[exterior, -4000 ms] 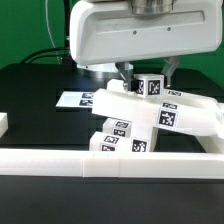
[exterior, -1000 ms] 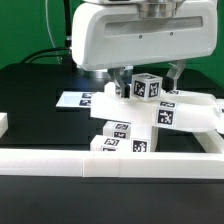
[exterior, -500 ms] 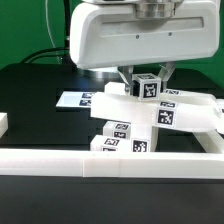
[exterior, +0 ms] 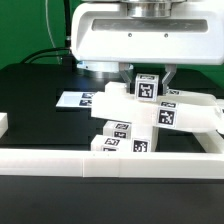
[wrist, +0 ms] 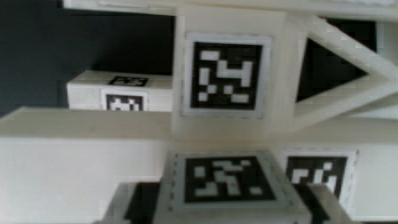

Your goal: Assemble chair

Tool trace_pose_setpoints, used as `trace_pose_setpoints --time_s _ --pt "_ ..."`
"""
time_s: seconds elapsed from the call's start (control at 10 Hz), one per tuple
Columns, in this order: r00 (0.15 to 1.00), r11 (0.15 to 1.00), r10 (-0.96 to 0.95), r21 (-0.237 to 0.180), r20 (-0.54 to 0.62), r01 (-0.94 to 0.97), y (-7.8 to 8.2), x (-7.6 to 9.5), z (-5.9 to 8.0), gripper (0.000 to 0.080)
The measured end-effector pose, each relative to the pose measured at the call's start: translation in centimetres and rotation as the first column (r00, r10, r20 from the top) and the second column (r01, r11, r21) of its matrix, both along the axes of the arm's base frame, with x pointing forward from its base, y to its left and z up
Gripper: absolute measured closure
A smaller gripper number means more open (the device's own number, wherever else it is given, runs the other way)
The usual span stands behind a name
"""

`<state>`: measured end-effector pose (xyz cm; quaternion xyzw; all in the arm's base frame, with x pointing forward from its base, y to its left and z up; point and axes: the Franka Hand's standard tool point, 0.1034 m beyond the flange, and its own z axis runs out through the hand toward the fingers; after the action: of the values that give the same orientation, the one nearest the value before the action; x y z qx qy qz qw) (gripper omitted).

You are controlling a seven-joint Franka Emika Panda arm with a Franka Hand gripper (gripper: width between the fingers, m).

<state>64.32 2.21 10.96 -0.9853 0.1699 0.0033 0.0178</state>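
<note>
The chair is a heap of white tagged parts. A small cube point(exterior: 147, 89) sits on top of a wide slotted panel point(exterior: 190, 116), with square legs point(exterior: 117, 130) stacked below at the exterior view's left. My gripper point(exterior: 148, 84) hangs straight over the heap and is shut on the cube, one finger on each side. In the wrist view the cube point(wrist: 222, 180) fills the space between the two grey fingers point(wrist: 139, 202). Beyond it lie a tagged bar point(wrist: 228, 72), a panel with slanted struts point(wrist: 342, 60) and another tagged block point(wrist: 121, 96).
The marker board point(exterior: 75, 100) lies flat on the black table behind the heap. A long plain white border rail point(exterior: 90, 165) runs along the front, with a short piece point(exterior: 3, 125) at the exterior view's left edge. A green wall stands behind the arm.
The jaws have come together on the small cube. The cube has turned slightly and now sits square between the fingers. The other parts have not moved.
</note>
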Motion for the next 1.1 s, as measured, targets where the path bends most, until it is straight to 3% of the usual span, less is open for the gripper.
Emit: trace_pose_setpoints --time_s 0.2,0.4,0.5,0.6,0.8,1.1 --pt "0.977 0.977 -0.212 0.01 0.0 0.212 0.22 0.09 0.03 0.0534" --pt "0.967 0.966 -0.257 0.009 -0.002 0.257 0.23 0.1 0.03 0.0533" --pt "0.976 0.976 -0.218 0.009 0.0 0.218 0.19 0.09 0.01 0.042" --pt "0.99 0.989 -0.144 0.006 0.002 0.144 0.07 0.16 0.09 0.042" --pt "0.999 0.999 0.037 0.006 0.012 -0.037 0.19 0.22 0.16 0.0176" --pt "0.948 0.948 0.317 -0.001 0.03 -0.317 0.52 0.39 0.56 0.0151"
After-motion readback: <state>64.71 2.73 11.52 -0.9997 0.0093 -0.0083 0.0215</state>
